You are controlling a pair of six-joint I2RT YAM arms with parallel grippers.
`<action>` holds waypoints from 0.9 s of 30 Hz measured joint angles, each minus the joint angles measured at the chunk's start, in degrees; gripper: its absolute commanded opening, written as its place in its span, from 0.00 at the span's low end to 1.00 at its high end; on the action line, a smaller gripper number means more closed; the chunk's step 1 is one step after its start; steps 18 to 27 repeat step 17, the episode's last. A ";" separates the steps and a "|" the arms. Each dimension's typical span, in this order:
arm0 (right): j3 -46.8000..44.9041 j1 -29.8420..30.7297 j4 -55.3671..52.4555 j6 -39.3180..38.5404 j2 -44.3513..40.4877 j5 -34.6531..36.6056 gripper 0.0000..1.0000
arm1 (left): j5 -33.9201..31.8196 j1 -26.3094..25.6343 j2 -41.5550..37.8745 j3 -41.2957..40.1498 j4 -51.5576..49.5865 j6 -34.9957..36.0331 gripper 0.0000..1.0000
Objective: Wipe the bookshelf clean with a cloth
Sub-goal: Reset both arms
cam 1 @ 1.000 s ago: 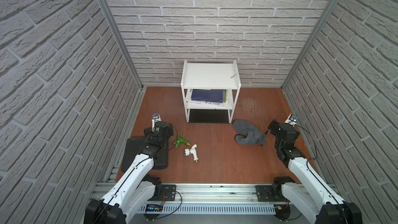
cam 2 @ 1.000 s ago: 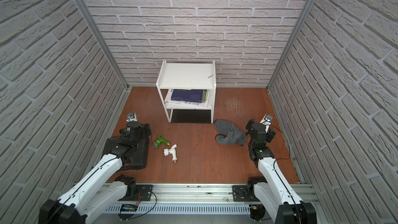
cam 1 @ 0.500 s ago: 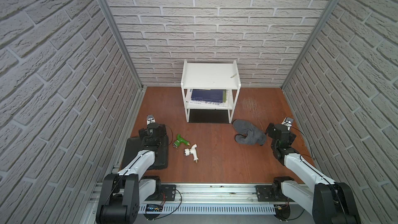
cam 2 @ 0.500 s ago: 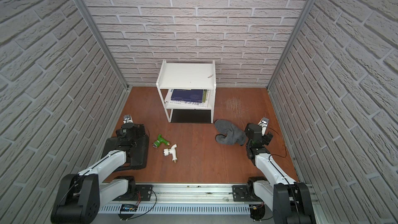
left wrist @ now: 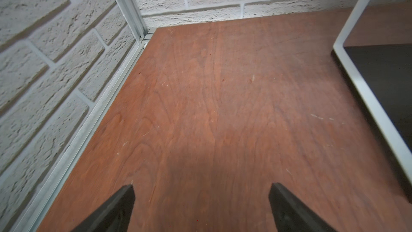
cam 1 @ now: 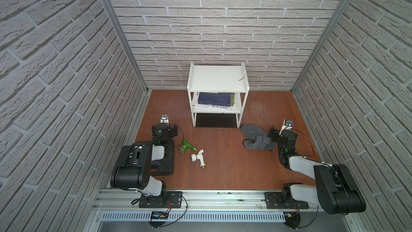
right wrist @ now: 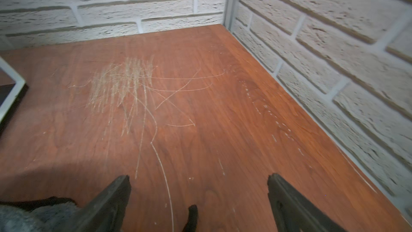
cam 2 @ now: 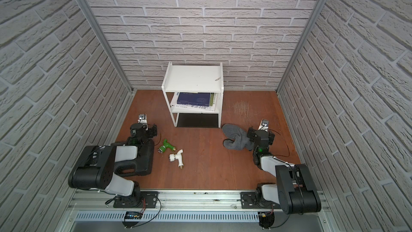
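The white bookshelf [cam 1: 217, 81] [cam 2: 192, 79] stands against the back wall, and both top views show a small scrap on its top tier. The grey cloth [cam 1: 256, 139] [cam 2: 236, 138] lies crumpled on the floor, right of the shelf's foot. My right gripper [cam 1: 281, 137] [right wrist: 198, 176] hangs low at the cloth's right edge, open and empty. The cloth [right wrist: 22, 217] shows beside one of its fingers. My left gripper [cam 1: 166, 130] [left wrist: 201, 186] is open over bare floor, left of the shelf. The shelf's white leg [left wrist: 356, 81] shows in the left wrist view.
A black plastic case [cam 1: 165, 161] lies under my left arm. A green nozzle [cam 1: 187, 147] and a white tap [cam 1: 198, 157] lie on the floor beside it. Books [cam 1: 215, 100] fill the middle tier. Brick walls close three sides, and a metal rail [cam 1: 223, 199] runs along the front.
Both arms have lowered their grippers toward the floor. The right gripper has shifted slightly toward the cloth. Both grippers stay open.
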 measured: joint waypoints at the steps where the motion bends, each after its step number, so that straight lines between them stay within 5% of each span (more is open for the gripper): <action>1: -0.13 0.00 2.78 -0.76 1.55 -1.60 0.99 | 0.22 0.00 0.57 -0.20 0.85 0.31 0.98; 6: -0.13 0.98 15.17 -4.59 13.51 -7.89 1.00 | -2.03 -1.29 1.44 -0.39 2.69 0.85 0.98; 13: 7.17 2.12 8.81 -5.44 13.90 -7.63 0.99 | -3.17 -1.73 1.46 -0.39 3.67 1.42 0.98; 27: 7.41 2.12 7.74 -5.46 13.81 -7.28 0.99 | -3.48 -1.73 1.46 -0.39 3.85 1.46 0.98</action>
